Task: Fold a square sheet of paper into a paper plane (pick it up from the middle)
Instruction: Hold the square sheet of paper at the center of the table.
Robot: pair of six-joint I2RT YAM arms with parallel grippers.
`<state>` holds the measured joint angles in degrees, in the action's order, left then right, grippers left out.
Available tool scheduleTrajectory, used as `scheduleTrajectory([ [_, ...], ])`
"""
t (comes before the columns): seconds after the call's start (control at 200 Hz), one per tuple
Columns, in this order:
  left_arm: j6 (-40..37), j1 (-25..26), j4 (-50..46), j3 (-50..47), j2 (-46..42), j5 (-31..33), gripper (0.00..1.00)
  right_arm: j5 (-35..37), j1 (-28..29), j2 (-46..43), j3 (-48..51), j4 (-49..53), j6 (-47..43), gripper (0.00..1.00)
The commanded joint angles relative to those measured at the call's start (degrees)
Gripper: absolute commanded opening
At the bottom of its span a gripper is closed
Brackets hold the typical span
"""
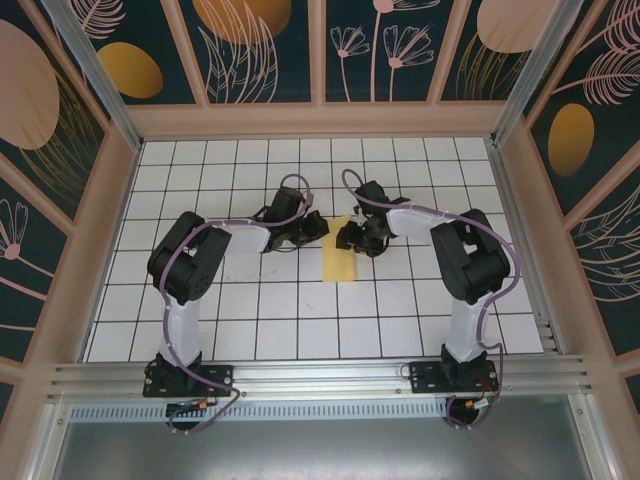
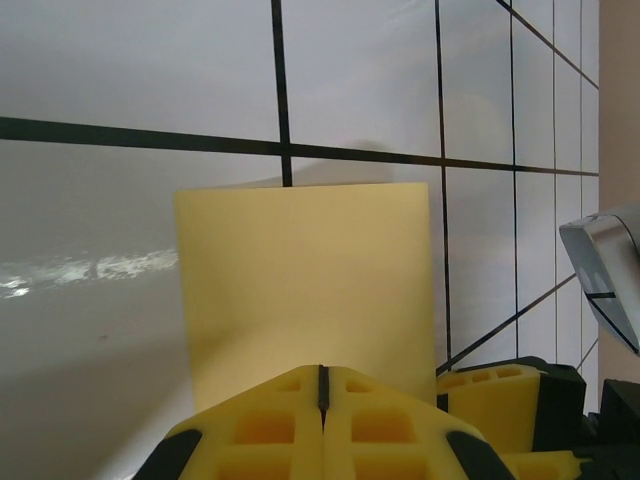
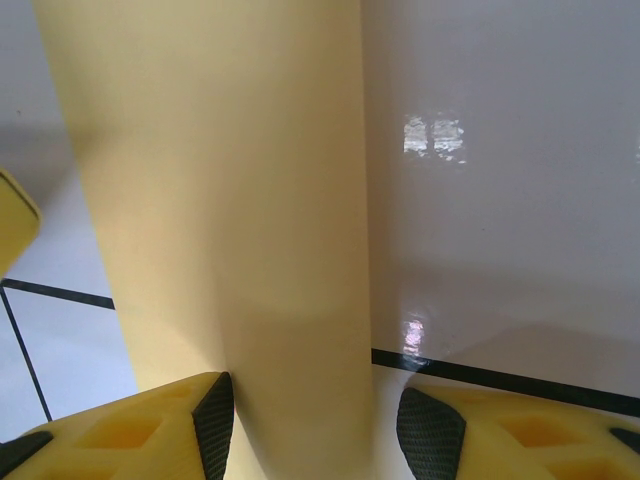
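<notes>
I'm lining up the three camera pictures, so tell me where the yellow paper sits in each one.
Top view: yellow paper in the middle of the white table.
Left wrist: yellow paper at centre, just beyond the shut left gripper.
Right wrist: yellow paper as a broad strip, top to bottom, between the fingers of the open right gripper.
Shared landmark: the table's black grid lines.

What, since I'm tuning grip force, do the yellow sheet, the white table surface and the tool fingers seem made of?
Yellow sheet: thin matte paper, judging by its crisp edges and soft curl. Table surface: glossy, hard-looking white with black grid lines; it mirrors light, perhaps laminate or tile. Tool fingers: matte yellow with moulded square pockets, likely plastic; their dark pads look rubbery.
</notes>
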<state>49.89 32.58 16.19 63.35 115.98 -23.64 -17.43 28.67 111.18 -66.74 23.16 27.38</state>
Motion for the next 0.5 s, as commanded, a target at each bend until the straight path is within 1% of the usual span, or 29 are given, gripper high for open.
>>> scheduleTrajectory([
  [0.0, -1.36, 0.46, -2.32, 1.68, 1.86, -0.82, 0.0, 7.5, 0.78, 16.62, 6.76, -5.14, -0.9, 0.56],
  [0.355, -2.24, 0.47, -6.68, 3.0, 4.39, -0.09, 0.0, 7.32, 0.88, 16.63, 6.8, -5.25, -0.66, 0.56],
  [0.49, -2.9, 0.47, -9.82, 3.52, 5.42, 1.71, 0.0, 7.15, 0.91, 16.04, 6.64, -5.23, -0.49, 0.56],
])
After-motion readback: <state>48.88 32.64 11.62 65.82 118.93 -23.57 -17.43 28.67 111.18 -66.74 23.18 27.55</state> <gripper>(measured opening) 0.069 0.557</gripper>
